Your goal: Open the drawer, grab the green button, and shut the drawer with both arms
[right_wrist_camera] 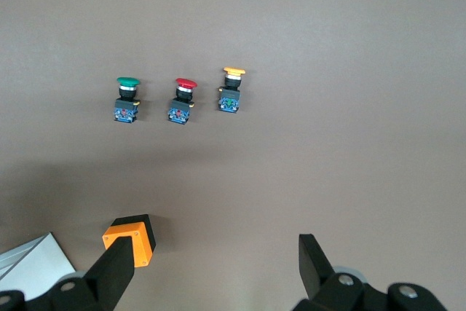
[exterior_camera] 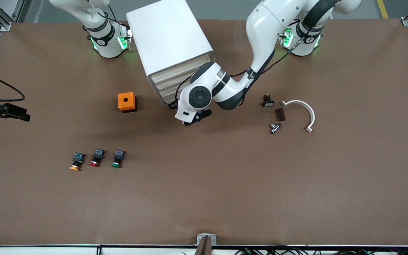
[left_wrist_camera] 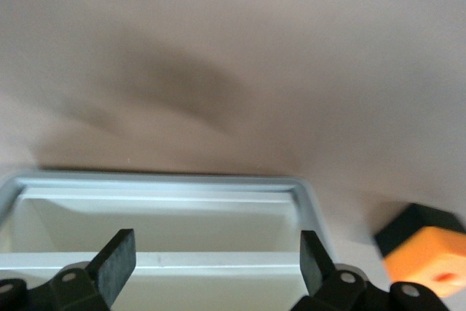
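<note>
The green-capped button lies on the brown table, nearer to the front camera than the white drawer cabinet; it also shows in the right wrist view. The cabinet's drawers look shut. My left gripper is open in front of the cabinet, above the table; in the front view it is mostly hidden under the wrist. My right gripper is open and empty, held high over the right arm's end of the table.
A red-capped button and an orange-capped button lie beside the green one. An orange box stands beside the cabinet. A white curved part and small dark and metal parts lie toward the left arm's end.
</note>
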`<state>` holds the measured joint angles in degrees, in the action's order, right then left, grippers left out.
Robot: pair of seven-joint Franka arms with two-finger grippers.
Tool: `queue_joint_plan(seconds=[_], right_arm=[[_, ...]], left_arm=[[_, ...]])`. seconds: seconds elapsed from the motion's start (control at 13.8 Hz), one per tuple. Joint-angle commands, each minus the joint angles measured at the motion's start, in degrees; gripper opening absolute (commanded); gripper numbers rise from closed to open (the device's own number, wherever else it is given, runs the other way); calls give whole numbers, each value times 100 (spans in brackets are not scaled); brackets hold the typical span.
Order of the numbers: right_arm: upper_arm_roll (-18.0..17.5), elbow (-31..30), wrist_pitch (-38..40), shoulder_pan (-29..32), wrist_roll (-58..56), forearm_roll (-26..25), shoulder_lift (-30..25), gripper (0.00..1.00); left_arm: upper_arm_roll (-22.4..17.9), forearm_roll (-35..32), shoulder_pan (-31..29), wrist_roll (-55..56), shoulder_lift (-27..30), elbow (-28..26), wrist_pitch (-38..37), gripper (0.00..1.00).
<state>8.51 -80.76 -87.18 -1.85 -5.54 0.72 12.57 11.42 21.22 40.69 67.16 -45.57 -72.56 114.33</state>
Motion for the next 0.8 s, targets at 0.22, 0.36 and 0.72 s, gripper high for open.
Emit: queue_joint_plan(seconds=[0.22,0.36,0.72], right_arm=[[-95,-36,-45,89,-70,-99,-18,100],[-86,-28,-45,97,-79,-99,-9,100],[-60,402,17,124,-9,-64,-36,100]], left_arm=[[-17,-678,-1122,-45,1496,-171,-672,99],[-17,-926,-1500,-455,1910,-171,-1269,99],[-17,-1234,-2590,-2071,2578,-188,-2588,99]])
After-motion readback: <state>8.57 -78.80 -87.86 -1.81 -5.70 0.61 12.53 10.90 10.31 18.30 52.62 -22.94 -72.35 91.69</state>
